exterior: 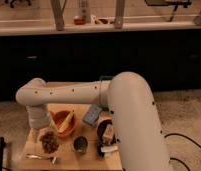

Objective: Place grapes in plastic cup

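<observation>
The grapes [49, 142], a dark lumpy bunch, lie on the wooden table [69, 161] at its front left, beside the orange bowl. My white arm reaches across the table from the right and bends down at the left. The gripper [40, 131] hangs at its end, just above and behind the grapes and very close to them. A small green edge [106, 78] shows behind the arm at the table's far side. I cannot tell whether it is the plastic cup, and no other light-green cup is in view.
An orange bowl [64, 125] holds a yellow banana-like piece. A shiny metal cup [80, 145] stands front centre. A grey-blue packet [92, 115] and a dark bowl [106, 131] with items lie right. A fork-like utensil [41, 157] lies at the front edge.
</observation>
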Available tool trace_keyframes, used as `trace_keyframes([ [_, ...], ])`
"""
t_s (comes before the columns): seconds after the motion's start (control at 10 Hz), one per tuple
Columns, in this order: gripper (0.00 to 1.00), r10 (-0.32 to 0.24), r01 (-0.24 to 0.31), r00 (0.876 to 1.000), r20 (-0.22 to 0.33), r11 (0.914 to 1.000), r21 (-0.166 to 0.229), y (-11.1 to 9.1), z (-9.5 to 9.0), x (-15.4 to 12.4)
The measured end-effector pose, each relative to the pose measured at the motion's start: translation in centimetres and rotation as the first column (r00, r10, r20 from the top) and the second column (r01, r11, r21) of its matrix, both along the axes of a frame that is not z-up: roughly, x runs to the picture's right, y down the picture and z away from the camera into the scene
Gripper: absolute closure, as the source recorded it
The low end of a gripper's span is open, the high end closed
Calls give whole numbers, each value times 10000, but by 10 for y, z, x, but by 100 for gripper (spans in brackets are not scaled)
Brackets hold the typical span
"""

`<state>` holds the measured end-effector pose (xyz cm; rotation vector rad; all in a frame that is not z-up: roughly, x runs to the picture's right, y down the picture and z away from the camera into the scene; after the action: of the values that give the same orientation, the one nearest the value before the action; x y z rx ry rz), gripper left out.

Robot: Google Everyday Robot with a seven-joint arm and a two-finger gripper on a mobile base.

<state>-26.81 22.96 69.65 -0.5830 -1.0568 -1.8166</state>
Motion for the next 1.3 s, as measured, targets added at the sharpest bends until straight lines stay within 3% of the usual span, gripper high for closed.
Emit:
trace_keyframes([
  [1.3, 20, 55, -55, 9999, 89, 10000, -2, -10, 0, 5],
])
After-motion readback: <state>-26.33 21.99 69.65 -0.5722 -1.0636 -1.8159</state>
